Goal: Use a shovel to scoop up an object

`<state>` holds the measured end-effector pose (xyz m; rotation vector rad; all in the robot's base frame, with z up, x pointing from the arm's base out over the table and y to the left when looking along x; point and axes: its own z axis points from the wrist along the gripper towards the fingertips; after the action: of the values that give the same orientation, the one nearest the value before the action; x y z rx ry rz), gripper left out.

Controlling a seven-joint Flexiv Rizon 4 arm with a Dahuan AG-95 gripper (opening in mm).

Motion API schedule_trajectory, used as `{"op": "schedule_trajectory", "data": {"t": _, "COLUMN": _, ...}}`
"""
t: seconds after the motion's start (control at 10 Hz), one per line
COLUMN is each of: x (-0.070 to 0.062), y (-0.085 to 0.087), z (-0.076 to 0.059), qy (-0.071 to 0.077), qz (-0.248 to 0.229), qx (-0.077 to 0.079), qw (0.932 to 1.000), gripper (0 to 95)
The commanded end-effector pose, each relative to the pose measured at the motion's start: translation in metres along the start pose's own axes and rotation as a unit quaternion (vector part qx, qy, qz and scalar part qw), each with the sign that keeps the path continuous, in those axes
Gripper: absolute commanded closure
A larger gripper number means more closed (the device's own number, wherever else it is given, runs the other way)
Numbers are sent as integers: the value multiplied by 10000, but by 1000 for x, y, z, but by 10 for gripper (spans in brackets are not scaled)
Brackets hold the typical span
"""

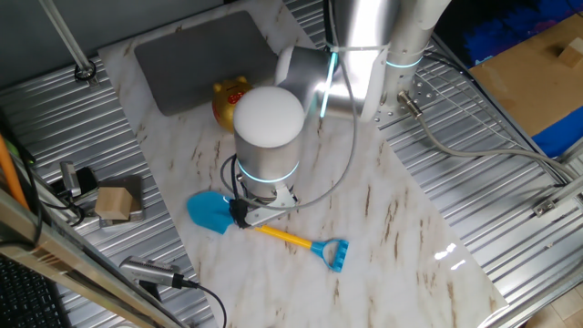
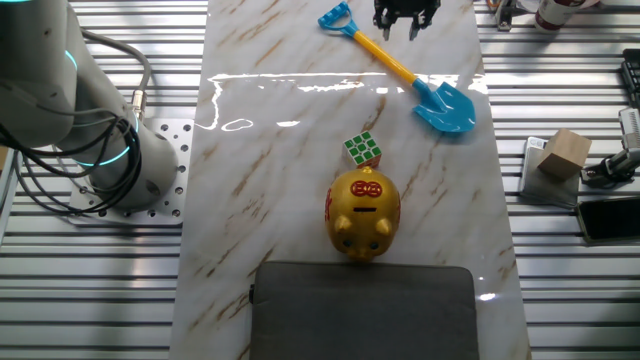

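The shovel lies flat on the marble board, with its light-blue blade [image 1: 209,211] [image 2: 445,105], yellow shaft [image 1: 284,237] [image 2: 385,58] and blue end loop [image 1: 332,253] [image 2: 335,18]. The small coloured puzzle cube [image 2: 363,149] sits on the board just in front of the golden pig; in the one fixed view the arm hides it. My gripper [image 1: 246,212] [image 2: 402,28] hangs over the shaft close to the blade. Its fingers stand apart and hold nothing.
A golden pig bank [image 2: 364,212] [image 1: 230,100] stands beside the cube. A grey pad [image 2: 365,310] [image 1: 205,59] lies behind it. A tan wooden block [image 2: 562,153] [image 1: 114,202] sits off the board on the metal table. Cables lie at the table's edge [image 1: 164,273].
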<state>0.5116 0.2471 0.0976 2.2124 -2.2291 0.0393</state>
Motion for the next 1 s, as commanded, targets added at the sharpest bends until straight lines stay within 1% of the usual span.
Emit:
{"op": "schedule_trajectory", "data": {"t": 0.1, "x": 0, "y": 1, "z": 1, "qy": -86, "qz": -154, "qx": 23, "qw": 9998, "gripper": 570}}
{"op": "schedule_trajectory", "data": {"t": 0.2, "x": -5, "y": 0, "z": 3, "qy": -123, "qz": -304, "qx": 28, "qw": 9995, "gripper": 570}}
{"op": "schedule_trajectory", "data": {"t": 0.3, "x": -16, "y": 0, "z": 9, "qy": -127, "qz": -709, "qx": 54, "qw": 9974, "gripper": 570}}
{"op": "schedule_trajectory", "data": {"t": 0.4, "x": -25, "y": 2, "z": 14, "qy": -139, "qz": -884, "qx": 52, "qw": 9960, "gripper": 570}}
{"op": "schedule_trajectory", "data": {"t": 0.6, "x": -28, "y": 3, "z": 21, "qy": -101, "qz": -1090, "qx": 50, "qw": 9940, "gripper": 570}}
{"op": "schedule_trajectory", "data": {"t": 0.8, "x": -28, "y": 3, "z": 23, "qy": -94, "qz": -1138, "qx": 55, "qw": 9934, "gripper": 570}}
{"op": "schedule_trajectory", "data": {"t": 0.9, "x": -28, "y": 3, "z": 23, "qy": -32, "qz": -1358, "qx": 61, "qw": 9907, "gripper": 570}}
{"op": "schedule_trajectory", "data": {"t": 1.0, "x": -28, "y": 3, "z": 23, "qy": 8, "qz": -1440, "qx": 70, "qw": 9896, "gripper": 570}}
